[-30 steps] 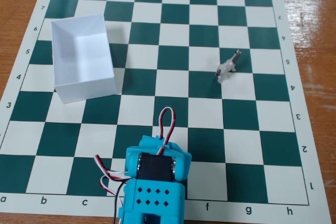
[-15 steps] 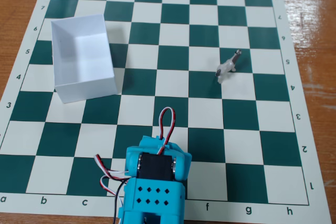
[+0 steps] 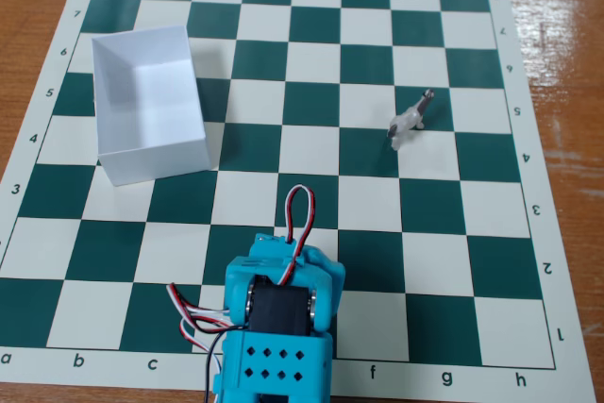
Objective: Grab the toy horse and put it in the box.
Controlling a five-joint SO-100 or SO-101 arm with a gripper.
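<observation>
Nearest my camera, at the bottom centre of the fixed view, sits the turquoise arm (image 3: 274, 327), seen from above. From here I see only its motor housing with a black servo in the middle and a perforated plate below it. Red, white and black wires (image 3: 193, 313) spill out to its left, and a red-and-white loop (image 3: 300, 209) arches above it. I cannot make out the tool in this picture, so I cannot tell whether it is wide or narrow.

Going left to right across the green-and-white chessboard mat (image 3: 283, 153): in the upper left of the frame stands the box (image 3: 151, 159), white, open-topped and empty, its long side running away from me, a little askew to the squares. The middle of the board is bare squares.

Right of centre, at about mid-height, I see the toy horse (image 3: 410, 121), whitish-grey with darker ends, lying aslant across the edge between a white and a green square. It is well apart from both the box and the arm.

Beyond the mat's right edge, the brown wooden bench (image 3: 566, 35) shows.
</observation>
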